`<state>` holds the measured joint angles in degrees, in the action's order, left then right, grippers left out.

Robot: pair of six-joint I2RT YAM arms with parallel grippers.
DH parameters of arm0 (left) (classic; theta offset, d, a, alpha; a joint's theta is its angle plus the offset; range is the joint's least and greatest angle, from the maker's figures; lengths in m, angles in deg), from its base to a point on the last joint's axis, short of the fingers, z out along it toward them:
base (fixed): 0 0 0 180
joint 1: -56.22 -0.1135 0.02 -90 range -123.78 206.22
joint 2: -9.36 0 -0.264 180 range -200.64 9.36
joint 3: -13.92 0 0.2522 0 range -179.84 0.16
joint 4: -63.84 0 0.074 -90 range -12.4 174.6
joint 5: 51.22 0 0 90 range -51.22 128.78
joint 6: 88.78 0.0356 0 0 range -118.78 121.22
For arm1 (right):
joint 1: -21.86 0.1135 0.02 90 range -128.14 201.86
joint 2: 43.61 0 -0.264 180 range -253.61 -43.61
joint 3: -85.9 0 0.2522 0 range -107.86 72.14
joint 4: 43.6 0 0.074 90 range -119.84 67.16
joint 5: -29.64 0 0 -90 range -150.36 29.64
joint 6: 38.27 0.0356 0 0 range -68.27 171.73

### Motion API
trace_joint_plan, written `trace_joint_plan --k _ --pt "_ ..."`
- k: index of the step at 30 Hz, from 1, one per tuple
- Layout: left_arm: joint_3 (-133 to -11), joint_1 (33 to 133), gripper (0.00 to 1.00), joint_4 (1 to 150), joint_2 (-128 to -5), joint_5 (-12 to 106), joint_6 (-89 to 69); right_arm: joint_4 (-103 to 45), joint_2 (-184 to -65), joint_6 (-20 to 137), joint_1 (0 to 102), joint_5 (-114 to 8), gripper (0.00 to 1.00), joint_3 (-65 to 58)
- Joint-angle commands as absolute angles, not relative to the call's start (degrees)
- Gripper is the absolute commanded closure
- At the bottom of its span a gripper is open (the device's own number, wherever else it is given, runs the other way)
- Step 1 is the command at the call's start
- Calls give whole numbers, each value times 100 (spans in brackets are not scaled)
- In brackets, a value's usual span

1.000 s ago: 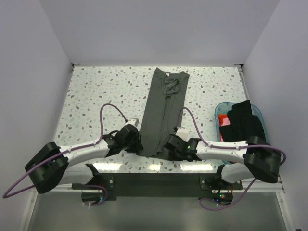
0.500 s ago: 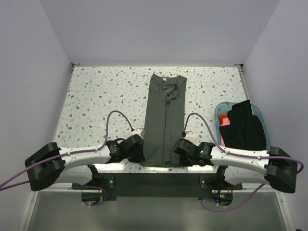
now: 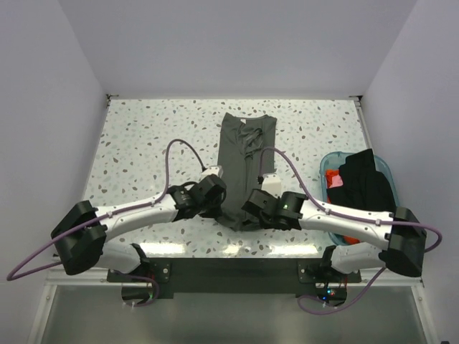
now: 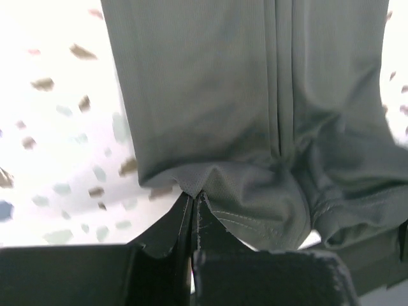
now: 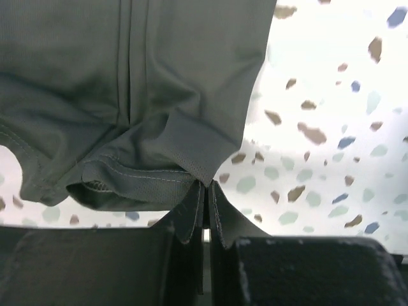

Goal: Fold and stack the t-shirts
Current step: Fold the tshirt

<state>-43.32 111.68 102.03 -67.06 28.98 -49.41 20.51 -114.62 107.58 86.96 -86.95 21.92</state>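
A dark grey-green t-shirt (image 3: 246, 150), folded into a long narrow strip, lies down the middle of the speckled table (image 3: 143, 143), collar at the far end. My left gripper (image 3: 224, 208) is shut on the left corner of its near hem. My right gripper (image 3: 251, 212) is shut on the right corner. In the left wrist view the gripper (image 4: 193, 195) pinches a peak of the t-shirt (image 4: 210, 95). The right wrist view shows the same: the gripper (image 5: 207, 185) holds a corner of the cloth (image 5: 159, 76), raised off the table, and the stitched hem sags between the two grips.
A translucent teal tub (image 3: 384, 168) stands at the right edge of the table. It holds a black shirt (image 3: 366, 188) and a red-orange one (image 3: 333, 179). Both arms reach inward along the near edge of the table. Purple cables loop above them.
Both grippers have shut on the near hem corners. They first drew the shirt toward the near edge, then lifted the hem and carried it a little toward the far side.
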Motion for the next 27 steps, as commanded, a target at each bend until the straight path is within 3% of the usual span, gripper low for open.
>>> trace_joint_plan --k 1,16,27 --pt "-4870 10844 100 10098 -7026 2525 -4414 2098 -11901 10211 8541 -9508 100 1721" --pt "-5749 10025 100 8894 -8310 2437 -4457 -20 -13352 9049 7215 -9921 100 1018" --pt "-6522 9630 100 8745 -8890 2366 -4396 -847 -13730 8574 6484 -9684 100 789"
